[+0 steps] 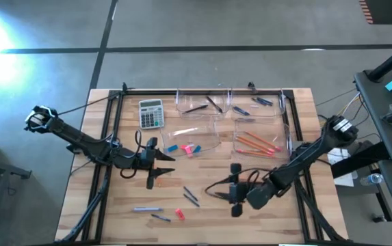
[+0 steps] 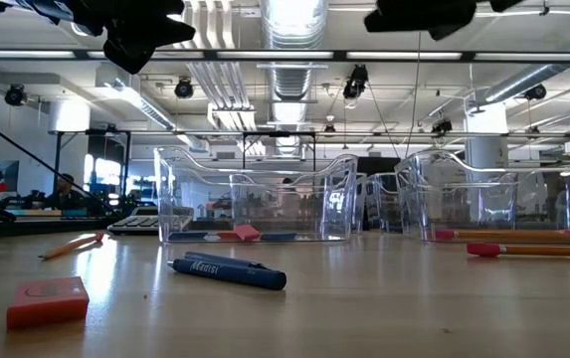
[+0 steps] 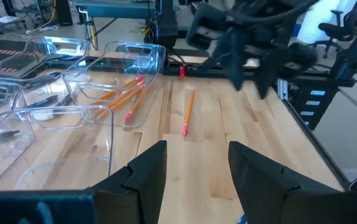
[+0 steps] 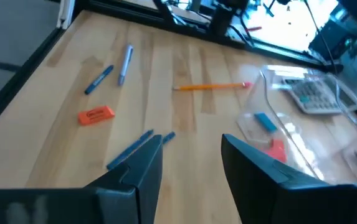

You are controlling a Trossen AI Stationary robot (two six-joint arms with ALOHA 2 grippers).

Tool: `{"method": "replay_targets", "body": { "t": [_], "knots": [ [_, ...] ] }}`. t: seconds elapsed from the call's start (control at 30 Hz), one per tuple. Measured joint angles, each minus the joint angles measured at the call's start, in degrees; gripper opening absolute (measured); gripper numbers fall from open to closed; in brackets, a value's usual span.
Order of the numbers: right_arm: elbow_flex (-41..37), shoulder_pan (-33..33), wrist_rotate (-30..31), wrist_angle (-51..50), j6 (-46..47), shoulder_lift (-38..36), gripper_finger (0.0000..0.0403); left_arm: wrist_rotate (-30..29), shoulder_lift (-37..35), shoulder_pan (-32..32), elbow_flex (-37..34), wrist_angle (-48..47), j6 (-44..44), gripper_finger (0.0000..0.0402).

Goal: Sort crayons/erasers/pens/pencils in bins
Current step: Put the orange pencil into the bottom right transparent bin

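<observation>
Now both arms are hovering over the worktop [image 1: 113,225], left claw [image 1: 156,179] and right claw [image 1: 235,190] spread and empty, so I'd be squaring one across the loose pencil [image 4: 210,87] at the left claw's six o'clock.

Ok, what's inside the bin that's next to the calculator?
In the bin near the calculator: two blue erasers and pink erasers.
</observation>
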Motion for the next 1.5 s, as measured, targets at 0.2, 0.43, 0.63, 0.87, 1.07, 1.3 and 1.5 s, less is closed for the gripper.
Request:
{"method": "replay_targets", "body": {
  "t": [0.2,0.43,0.63,0.87,1.07,1.3,1.5],
  "knots": [
    [8.6,0.0,-0.4,-8.1,-1.8,6.5,0.0154,-1.4,0.0,0.0,-1.0,0.0,0.0,0.0158],
    [16.3,0.0,-0.5,-17.3,-1.9,14.0,0.0152,-1.8,0.0,0.1,-1.6,1.2,0.0,0.0158],
    [18.7,-0.2,-0.6,-18.5,-4.0,17.2,0.015,-1.8,0.0,0.1,-1.6,1.7,-0.1,0.0158],
    [19.2,-0.5,-0.5,-18.3,-3.6,17.6,0.015,-2.1,0.0,0.1,-1.8,2.1,-0.1,0.0158],
    [19.2,-0.5,-0.5,-18.3,-3.3,17.6,0.015,-2.6,0.0,0.1,-1.8,2.1,-0.1,0.0158],
    [19.1,-0.6,-0.5,-18.3,-3.1,17.6,0.015,-2.7,0.0,0.1,-1.8,2.3,-0.1,0.0158],
    [19.1,-0.6,-0.5,-18.3,-2.9,17.6,0.015,-2.7,0.0,0.1,-1.8,2.4,-0.1,0.0158]
  ]
}}
